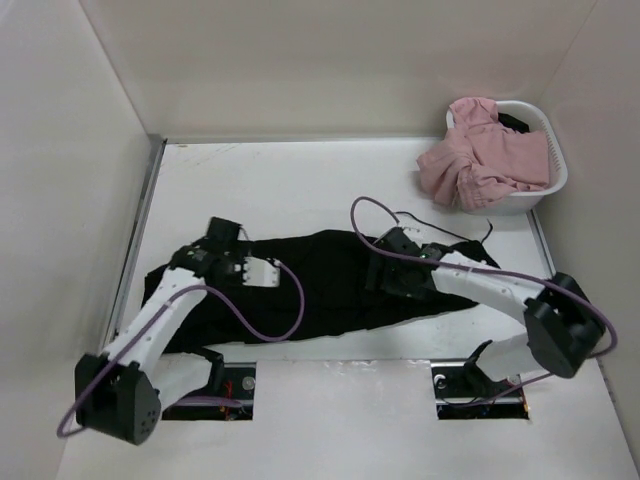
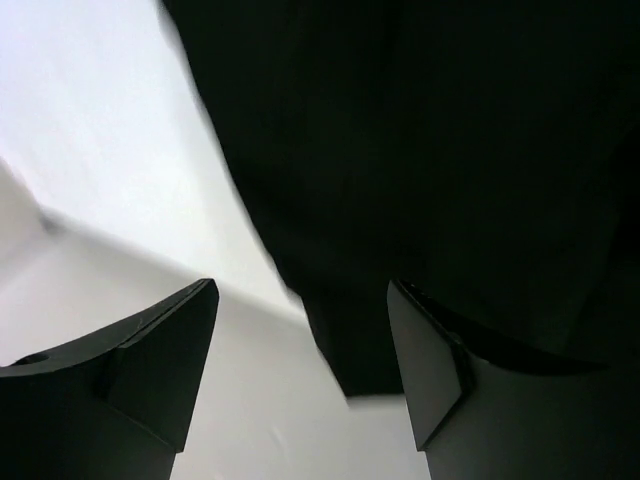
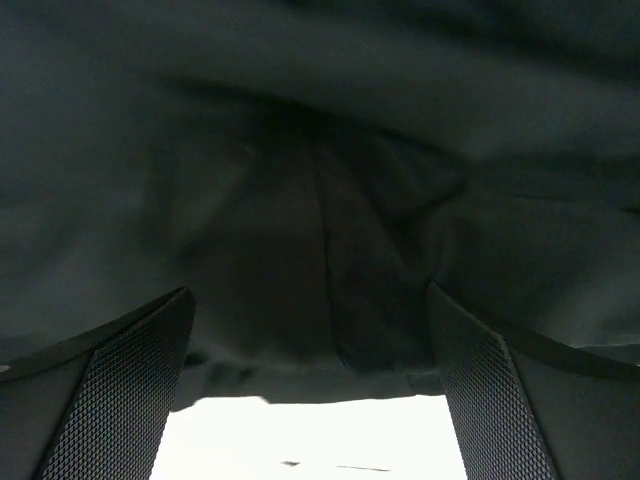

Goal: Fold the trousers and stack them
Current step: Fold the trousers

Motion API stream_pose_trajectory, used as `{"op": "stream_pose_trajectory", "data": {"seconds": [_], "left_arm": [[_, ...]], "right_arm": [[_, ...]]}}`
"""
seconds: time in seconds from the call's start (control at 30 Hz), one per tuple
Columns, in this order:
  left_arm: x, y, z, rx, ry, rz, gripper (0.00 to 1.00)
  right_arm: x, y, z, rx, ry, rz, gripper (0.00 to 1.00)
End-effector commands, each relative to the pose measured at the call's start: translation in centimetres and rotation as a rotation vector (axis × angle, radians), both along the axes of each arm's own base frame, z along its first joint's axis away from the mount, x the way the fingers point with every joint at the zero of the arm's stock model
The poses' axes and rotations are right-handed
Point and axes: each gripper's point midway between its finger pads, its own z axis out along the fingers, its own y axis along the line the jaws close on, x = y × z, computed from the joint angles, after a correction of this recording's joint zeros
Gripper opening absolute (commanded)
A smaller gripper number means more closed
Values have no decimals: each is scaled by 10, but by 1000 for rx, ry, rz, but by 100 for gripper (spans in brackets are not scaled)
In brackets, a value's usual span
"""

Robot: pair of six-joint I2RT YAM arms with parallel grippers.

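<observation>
The black trousers (image 1: pixel 330 285) lie spread flat across the white table, between both arms. Their thin drawstring (image 1: pixel 440 228) trails off at the right end. My left gripper (image 1: pixel 222 235) hovers at the far left edge of the fabric, jaws open and empty. In the left wrist view a trousers corner (image 2: pixel 400 180) lies between the open fingers (image 2: pixel 430 370). My right gripper (image 1: pixel 382 278) is over the right part of the trousers, open. In the right wrist view the black fabric edge (image 3: pixel 320 260) spans between the open meshed fingers (image 3: pixel 490 390).
A white laundry basket (image 1: pixel 555 175) stands at the back right with pink clothing (image 1: pixel 480 155) hanging over its rim. Grey walls enclose the table on the left, back and right. Purple cables loop off both arms.
</observation>
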Motion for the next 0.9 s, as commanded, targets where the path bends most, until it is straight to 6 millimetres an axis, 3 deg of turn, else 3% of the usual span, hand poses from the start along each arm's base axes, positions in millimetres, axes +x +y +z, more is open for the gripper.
{"op": "stream_pose_trajectory", "data": {"seconds": [0.0,0.1,0.2,0.27,0.37,0.47,0.57,0.67,0.77,0.87], "left_arm": [[-16,-59,-43,-79,134,-123,67],[-42,-79,-95,-4,284,-199,65],[-23,-76,-128,36,288,-158,64],[16,-66,-136,20,224,-69,64],[87,-50,-132,-21,107,60,62],[152,-41,-113,-70,-31,116,61],[193,-38,-90,-93,-127,108,62],[189,-35,-74,-88,-128,91,62],[150,-28,-62,-89,-74,97,64],[119,-10,-41,-110,-63,143,66]], "right_arm": [[9,9,-15,40,14,-96,100],[24,19,-32,39,67,-124,100],[42,33,-39,37,92,-119,100],[60,35,-40,29,87,-140,100],[97,29,-38,28,69,-192,100],[135,17,-31,10,32,-212,100],[168,4,-21,-27,-17,-218,100],[180,10,-7,1,-44,-163,100],[174,9,23,29,-116,-124,100],[155,-2,56,58,-182,-133,100]]}}
